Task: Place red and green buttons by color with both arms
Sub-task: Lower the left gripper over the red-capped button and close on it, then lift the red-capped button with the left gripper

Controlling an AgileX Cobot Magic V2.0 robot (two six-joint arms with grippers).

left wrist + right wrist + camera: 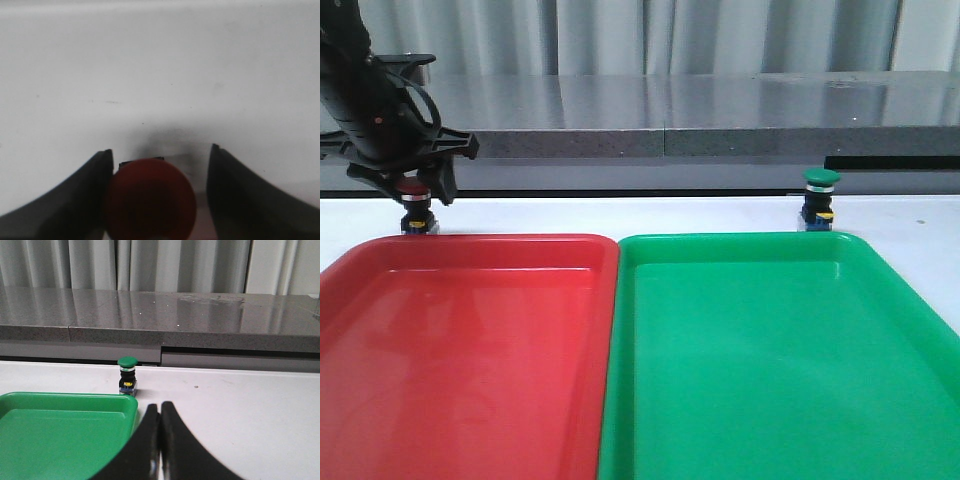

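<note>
Red tray (470,340) fronts red button (414,205) between left tool's (415,190) parted fingers (ungripped).

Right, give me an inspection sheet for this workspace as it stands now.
Surface: white table, bare behind the trays, a few faint marks.
Job's things: red button upright behind the red tray; green button upright behind the green tray. Neither tray holds a button.
Clutter: nothing seen.
Grippers: left pincer open, straddling the red button's cap, one finger close against it, the other apart. Right pincer shut, holding nothing, short of the green button.
Cables: black cable looped on the left arm.
Surroundings: grey counter, pale curtains behind.
</note>
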